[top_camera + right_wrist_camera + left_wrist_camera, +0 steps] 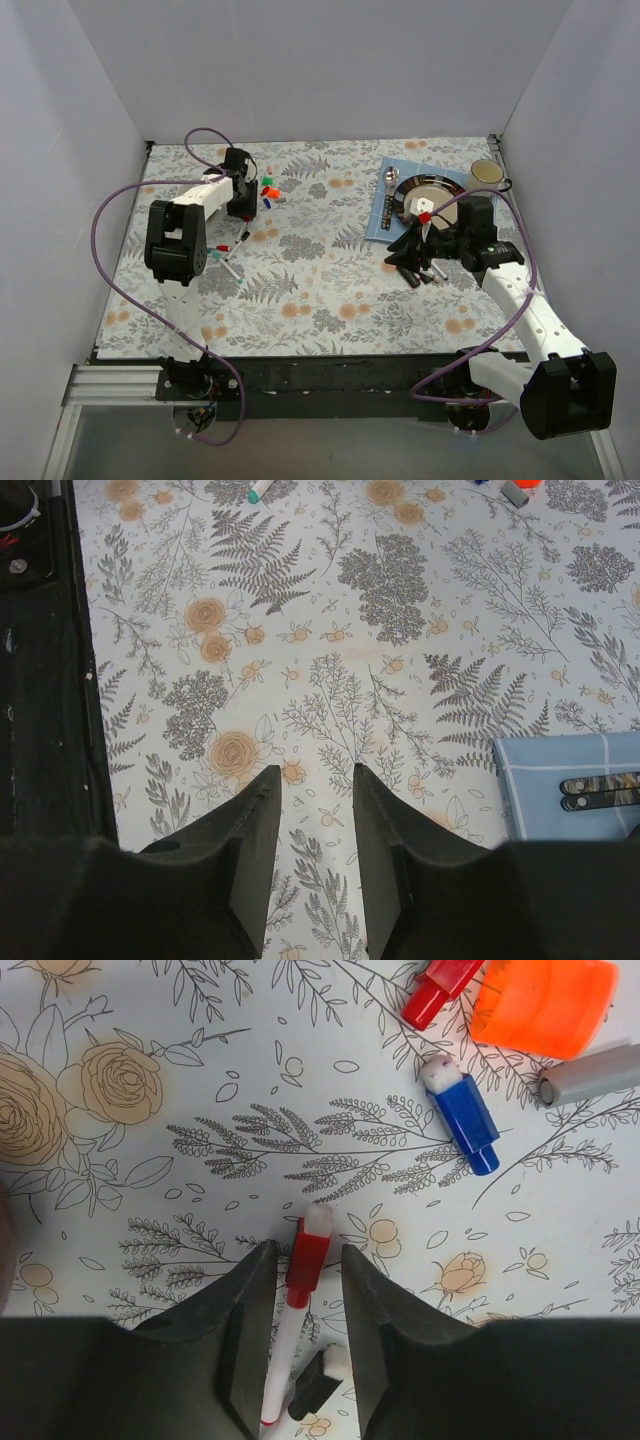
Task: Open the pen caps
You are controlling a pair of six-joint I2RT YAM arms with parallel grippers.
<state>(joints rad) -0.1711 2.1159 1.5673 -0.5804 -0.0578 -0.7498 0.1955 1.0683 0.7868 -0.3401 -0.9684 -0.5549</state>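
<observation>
**Q:** Nearest first: how does the right gripper (315, 820) stand?

**A:** Its fingers are spread above the bare floral cloth (330, 670), with nothing between them. In the top view a few black pens (415, 273) lie just near of it.

**Q:** And farther off, on the left?

**A:** The left gripper (305, 1295) is low over the cloth, jaws spread either side of a white pen (283, 1365). The pen's red cap (309, 1258) lies in the gap at the fingertips and is not yet pinched. A small black piece (316, 1388) lies just beside one finger. Beyond them a blue cap (465, 1120) and an orange cap (545, 1002) lie loose, off any pen.

**Q:** What could go wrong from here?

**A:** Closing at this spot would probably catch the cap, or the joint of cap and barrel, rather than the barrel alone. The pen would then lift whole with the cap still seated. Uneven contact could roll the slim barrel askew out of the jaws. The black piece might also be trapped under a finger. The right gripper is well apart, so no second hold is ready to pull against
</observation>
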